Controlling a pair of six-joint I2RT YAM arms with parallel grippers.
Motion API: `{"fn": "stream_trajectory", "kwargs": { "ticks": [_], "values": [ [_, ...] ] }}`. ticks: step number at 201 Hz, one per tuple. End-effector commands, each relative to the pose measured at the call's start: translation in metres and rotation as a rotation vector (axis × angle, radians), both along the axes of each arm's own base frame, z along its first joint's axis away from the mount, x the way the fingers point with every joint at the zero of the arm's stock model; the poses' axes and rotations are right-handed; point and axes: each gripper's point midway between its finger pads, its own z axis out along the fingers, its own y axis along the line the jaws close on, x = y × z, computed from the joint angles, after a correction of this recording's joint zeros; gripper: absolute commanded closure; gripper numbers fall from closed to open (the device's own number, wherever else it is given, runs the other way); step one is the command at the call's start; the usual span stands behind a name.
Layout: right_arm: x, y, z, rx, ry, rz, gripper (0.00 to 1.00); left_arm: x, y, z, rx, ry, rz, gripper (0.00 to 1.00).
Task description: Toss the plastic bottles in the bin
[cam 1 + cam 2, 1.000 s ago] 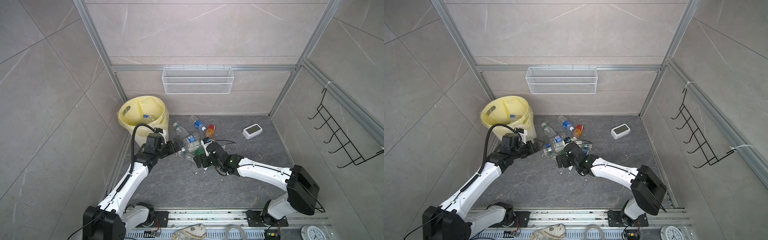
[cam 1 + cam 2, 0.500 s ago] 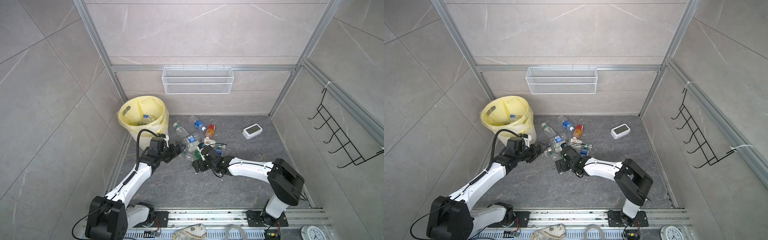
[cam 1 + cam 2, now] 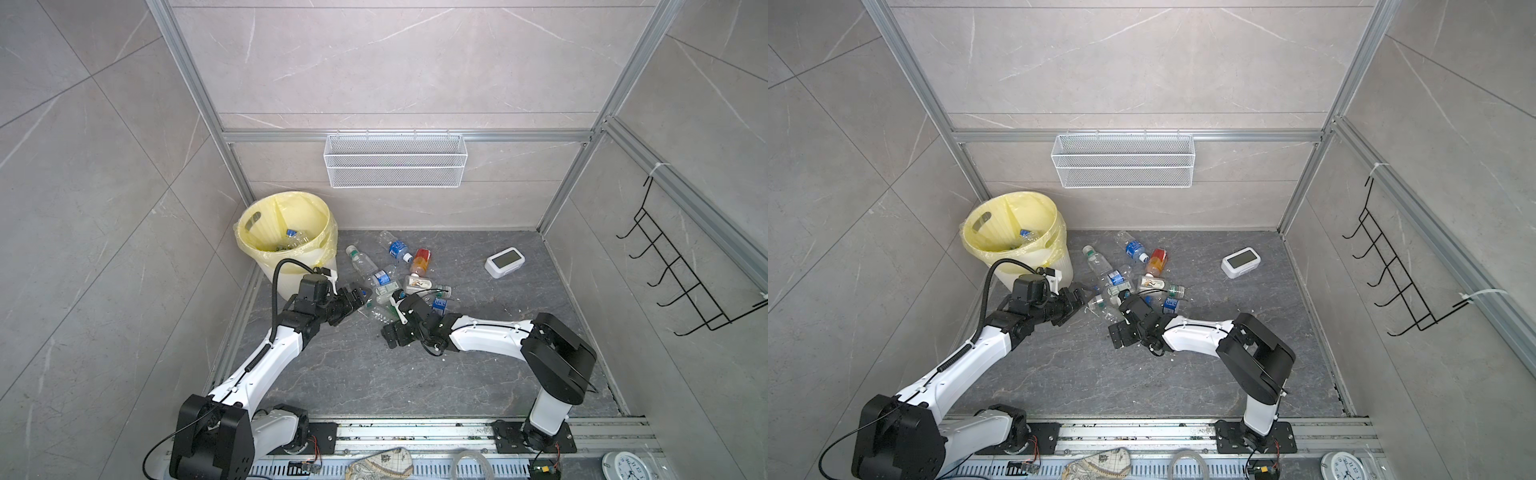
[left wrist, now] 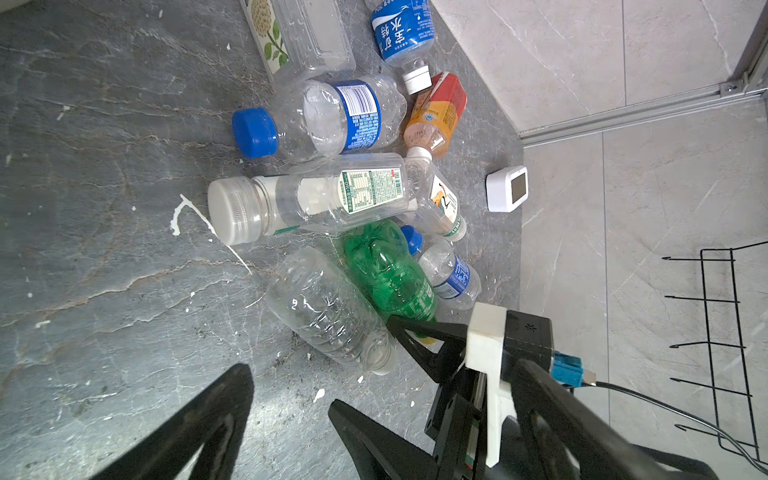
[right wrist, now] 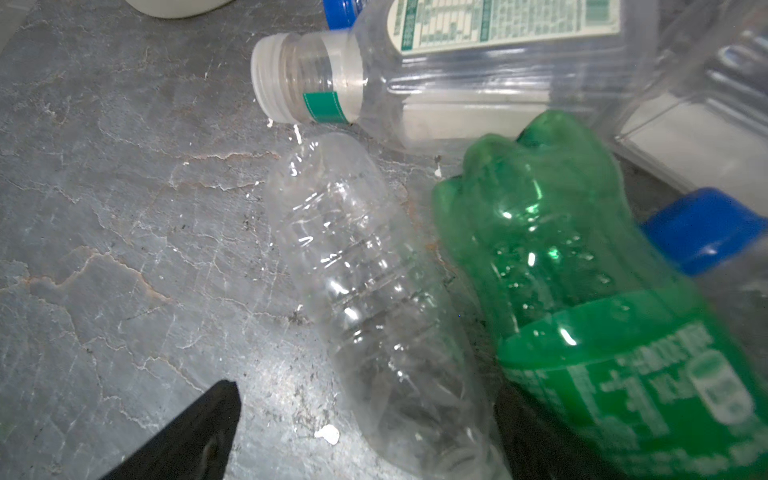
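The grey counter (image 3: 374, 374) carries everything here. The yellow-lined bin (image 3: 272, 216) stands at its far left corner and already holds a few bottles (image 3: 296, 239), while the rest lie in a loose pile (image 3: 384, 277) just beside it, so most of the job remains. The biggest risk comes from the two arms, which both reach into the same near edge of that pile. The left hand (image 3: 353, 300) is spread wide and empty over bare counter, close enough to the right hand (image 5: 365, 395) that a careless move from either could knock them together. The right hand is also released and holds nothing, its fingers straddling the neck end of a clear bottle (image 5: 365, 270) that lies on its side. One finger is tucked against the green bottle (image 5: 561, 249), which touches the clear one. Closing may pinch both, or shove the green one into the white-capped bottle (image 4: 316, 195) and set the round bodies rolling toward the clock (image 3: 504, 262). The clear bottle looks thin and slick, so a squeeze near its tapered end could crush it or squirt it out of the grip. Small white splashes (image 4: 183, 216) on the counter suggest leftover liquid, which could spill on the way to the bin.
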Motion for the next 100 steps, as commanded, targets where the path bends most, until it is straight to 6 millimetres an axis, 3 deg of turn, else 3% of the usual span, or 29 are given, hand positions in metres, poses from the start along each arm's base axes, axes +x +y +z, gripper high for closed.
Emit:
{"fn": "stream_trajectory", "kwargs": {
  "ticks": [1, 31, 100],
  "values": [
    [-0.001, 0.005, -0.006, -0.016, 0.000, 0.027, 0.01, -0.005, 0.003, 0.001, -0.025, -0.009, 0.019, 0.00],
    [-0.005, 0.005, -0.016, -0.019, 0.007, 0.034, 0.03, -0.012, 0.000, -0.015, -0.075, 0.046, 0.034, 0.00],
    [-0.012, 0.017, -0.028, -0.059, 0.006, 0.081, 0.14, -0.022, 0.007, -0.032, -0.104, 0.064, 0.097, 0.00]
  ]
}}
